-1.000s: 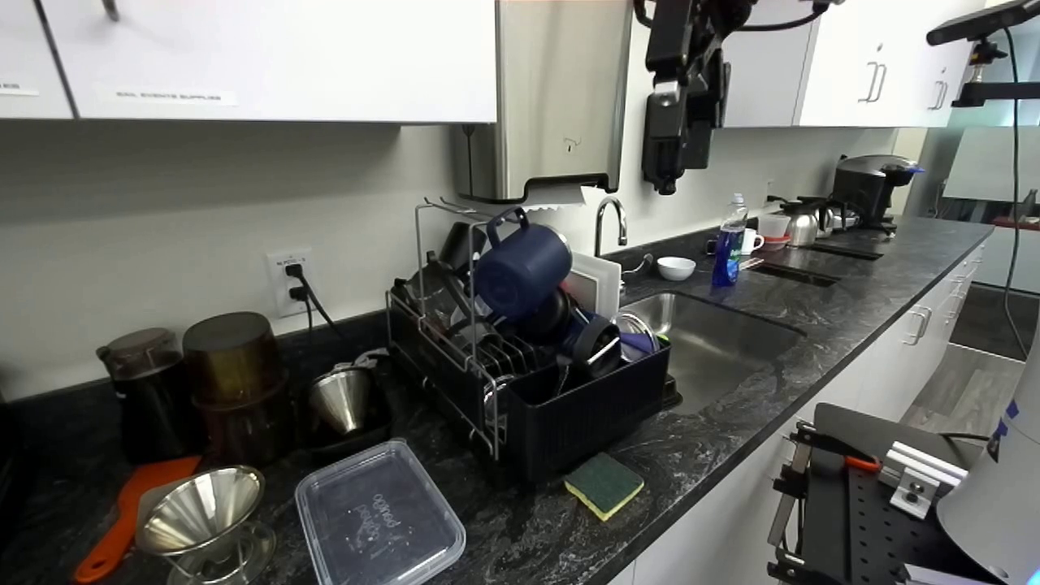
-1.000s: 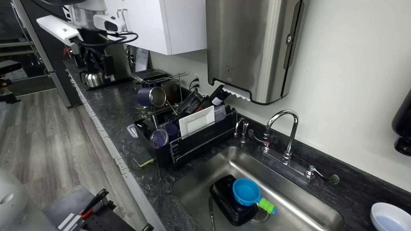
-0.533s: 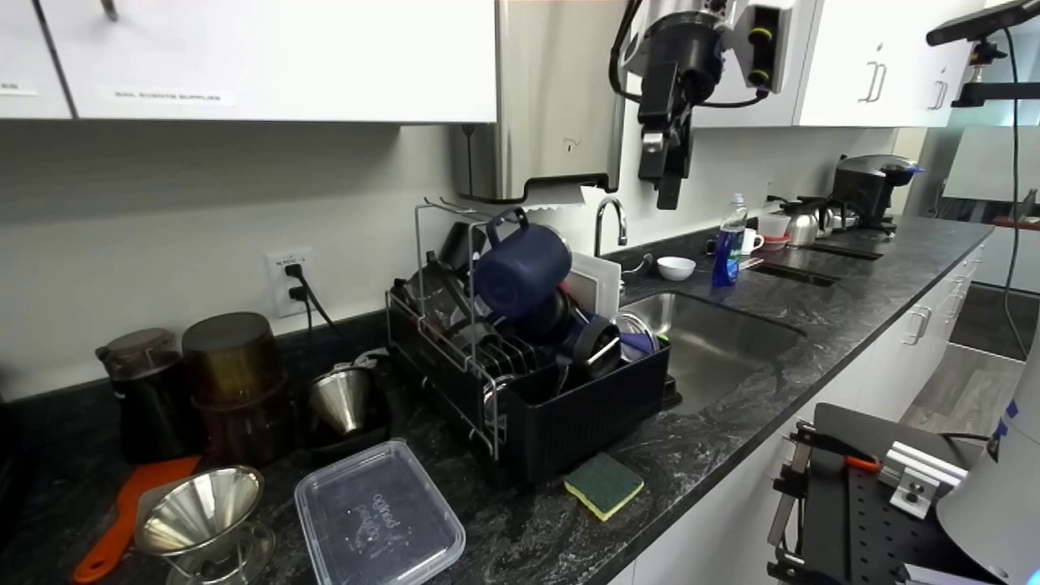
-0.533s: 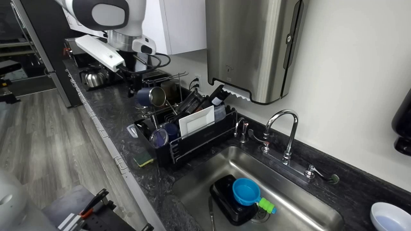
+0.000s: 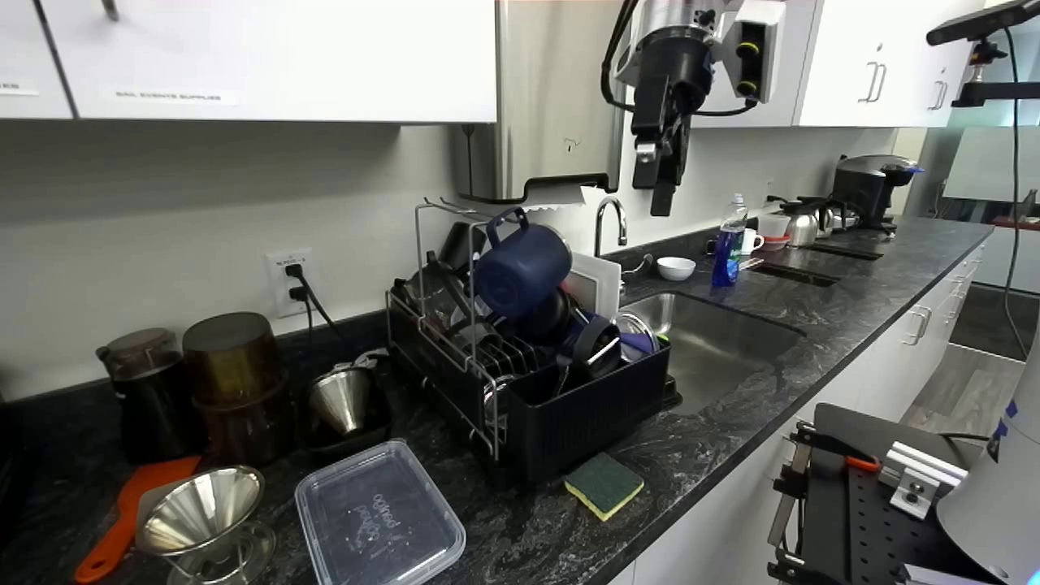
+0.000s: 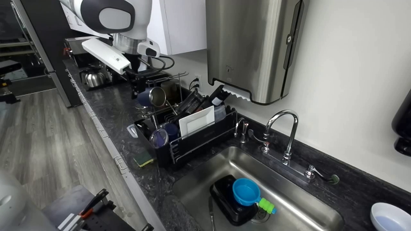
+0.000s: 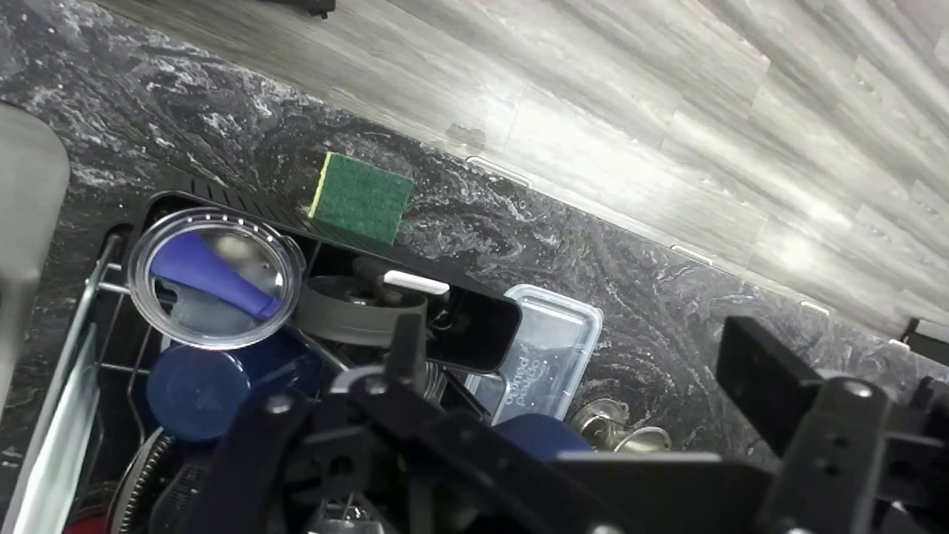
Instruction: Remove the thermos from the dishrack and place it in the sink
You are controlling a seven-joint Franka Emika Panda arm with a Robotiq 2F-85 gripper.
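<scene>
Thermos (image 5: pixel 524 272) tilted on dishrack (image 5: pixel 589 431); sink (image 6: pixel 300 205) holds blue pan (image 6: pixel 246 192), black tray (image 6: pixel 225 205); claw (image 7: pixel 574 345) spread wide.

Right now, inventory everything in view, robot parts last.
Dishrack: one, mostly black, on counter
Mug: one, blue, atop dishrack
Vessel: one, navy, in dishrack
Plate: at least one, white, in dishrack
Sponge: one, green and yellow, beside dishrack
Container: one, clear, on counter
Metal cones: two, silver, near container
Sink: one, silver, beside dishrack
Tray: one, black, in sink
Handled cup: one, blue and green, on tray
Tall faucet: one, silver, behind sink
Bowl: one, white, beside sink
Other items: many, mixed colours, in dishrack and background
Arm: one, mostly white, over counter
Gripper: one, black, open, above counter
</scene>
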